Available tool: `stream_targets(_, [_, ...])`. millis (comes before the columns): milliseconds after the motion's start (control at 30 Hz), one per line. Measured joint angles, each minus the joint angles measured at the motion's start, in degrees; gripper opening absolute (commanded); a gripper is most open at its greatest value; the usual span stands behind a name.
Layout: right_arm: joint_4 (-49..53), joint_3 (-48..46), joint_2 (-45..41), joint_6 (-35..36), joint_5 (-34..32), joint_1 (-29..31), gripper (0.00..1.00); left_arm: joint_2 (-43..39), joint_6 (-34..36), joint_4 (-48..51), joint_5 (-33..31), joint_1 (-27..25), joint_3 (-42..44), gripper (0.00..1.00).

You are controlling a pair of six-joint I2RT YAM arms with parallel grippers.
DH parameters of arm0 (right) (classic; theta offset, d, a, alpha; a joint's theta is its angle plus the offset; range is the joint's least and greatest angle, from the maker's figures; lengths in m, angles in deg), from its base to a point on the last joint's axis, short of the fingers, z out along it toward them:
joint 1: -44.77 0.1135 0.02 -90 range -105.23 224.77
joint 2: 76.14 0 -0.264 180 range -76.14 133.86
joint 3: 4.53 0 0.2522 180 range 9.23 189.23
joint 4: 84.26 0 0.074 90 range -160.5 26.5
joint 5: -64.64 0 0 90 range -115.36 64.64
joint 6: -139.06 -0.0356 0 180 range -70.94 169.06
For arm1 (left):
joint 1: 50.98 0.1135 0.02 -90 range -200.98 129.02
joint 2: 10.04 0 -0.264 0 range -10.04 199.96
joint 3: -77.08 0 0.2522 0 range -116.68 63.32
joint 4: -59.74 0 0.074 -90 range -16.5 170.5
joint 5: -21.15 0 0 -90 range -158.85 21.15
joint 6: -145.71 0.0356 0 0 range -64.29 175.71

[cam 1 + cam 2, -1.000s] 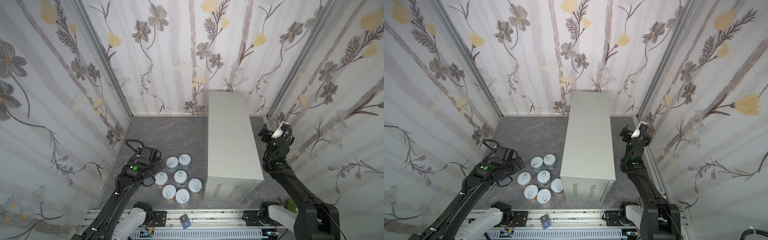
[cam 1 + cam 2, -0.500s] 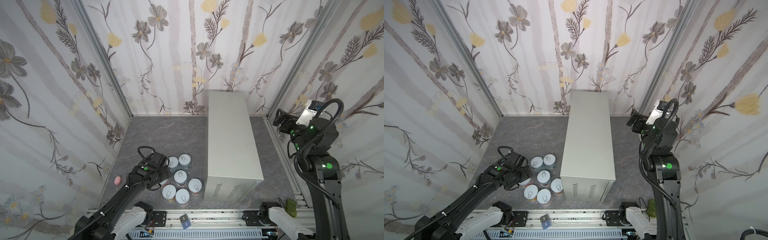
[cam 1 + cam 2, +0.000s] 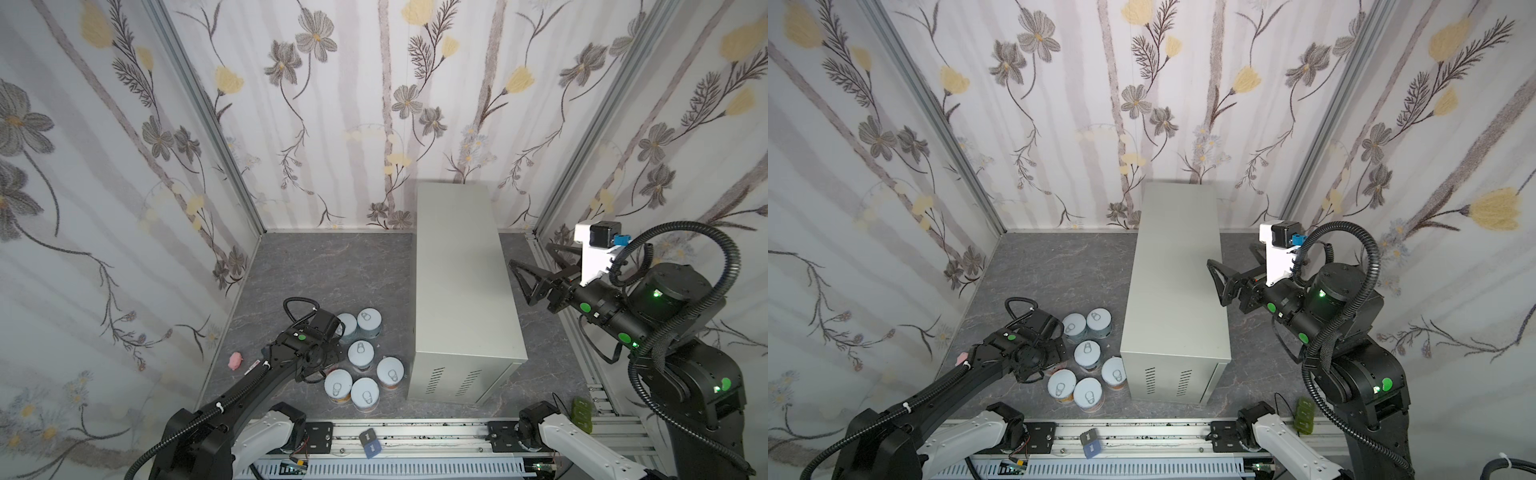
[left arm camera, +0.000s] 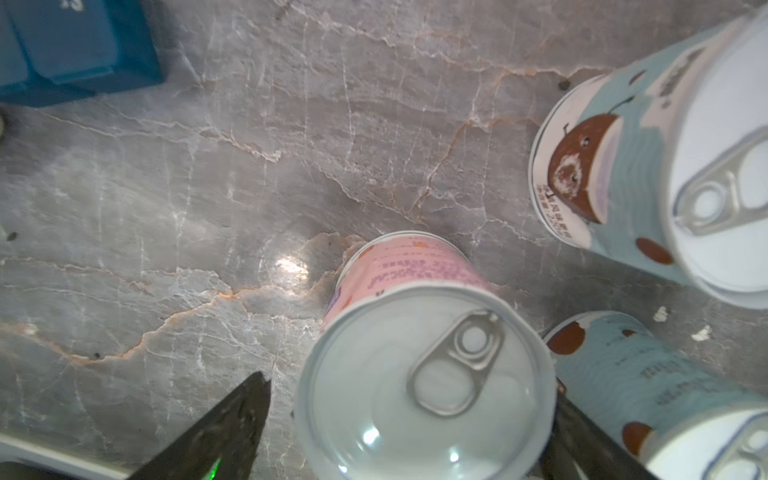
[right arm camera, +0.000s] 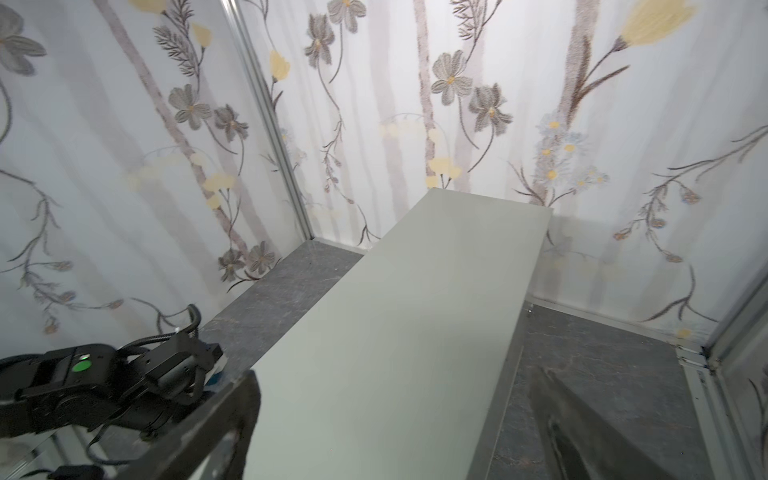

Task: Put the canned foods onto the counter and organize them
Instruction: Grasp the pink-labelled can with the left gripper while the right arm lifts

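Note:
Several canned foods stand upright in a cluster on the dark marbled floor left of the counter [image 3: 461, 282] [image 3: 1177, 282], among them one [image 3: 360, 353] in the middle and one [image 3: 1099, 322] at the back. My left gripper [image 4: 409, 415] is low over the cluster's left side, hidden under its wrist in both top views. It is open, its jaws on either side of a pink-labelled can [image 4: 424, 386], with a narrow gap at one finger [image 4: 232, 419]. Light blue cans [image 4: 623, 166] [image 4: 665, 395] stand close by. My right gripper [image 3: 534, 257] [image 3: 1233, 257] [image 5: 399, 415] hangs open and empty over the counter's right edge.
Flowered walls close in the floor on three sides. A small pink lump [image 3: 235, 360] lies by the left wall. A green object [image 3: 579, 413] sits at the front right near the rail. The counter top [image 5: 395, 332] is bare.
My left arm has come in over the cans, and its jaws have narrowed round the pink can. My right arm has risen from low beside the counter to over its right edge.

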Motion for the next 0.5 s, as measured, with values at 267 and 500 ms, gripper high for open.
stream_targets(267, [1.9, -0.4, 2.8, 0.9, -0.2, 12.1, 1.00, 0.5, 0.9, -2.2, -1.3, 0.2, 0.7, 0.67])
stream_targets(500, [1.9, 0.2, 5.6, 1.1, -3.3, 19.4, 1.00, -0.1, 1.9, -2.4, -1.9, 1.0, 0.7, 0.48])
